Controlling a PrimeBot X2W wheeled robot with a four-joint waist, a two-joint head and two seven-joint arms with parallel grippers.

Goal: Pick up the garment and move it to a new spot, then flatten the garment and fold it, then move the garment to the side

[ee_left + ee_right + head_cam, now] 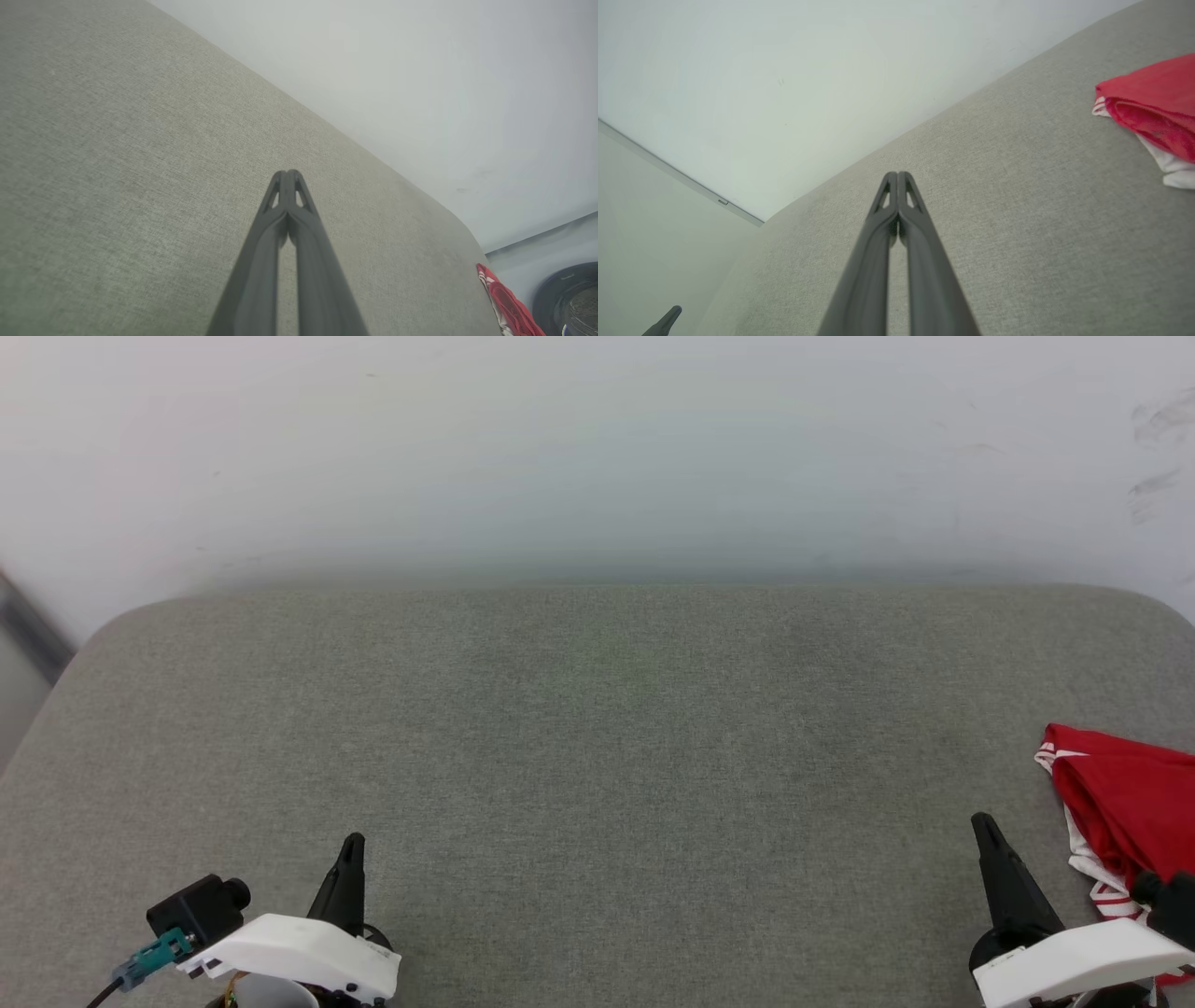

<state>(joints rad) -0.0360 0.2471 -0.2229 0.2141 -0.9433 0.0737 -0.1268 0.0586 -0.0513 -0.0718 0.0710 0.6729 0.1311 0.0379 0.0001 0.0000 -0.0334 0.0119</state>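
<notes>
Head view: left gripper (353, 845), right gripper (982, 825) both pinched together (garment (1130, 803) beside right).

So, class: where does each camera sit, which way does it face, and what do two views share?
Head view: on the head, facing forward and down at the cushion; left gripper, right gripper in bottom corners.
Left wrist view: along its shut fingers, over cushion toward wall.
Right wrist view: likewise, own shut fingers.
All share the garment.
</notes>
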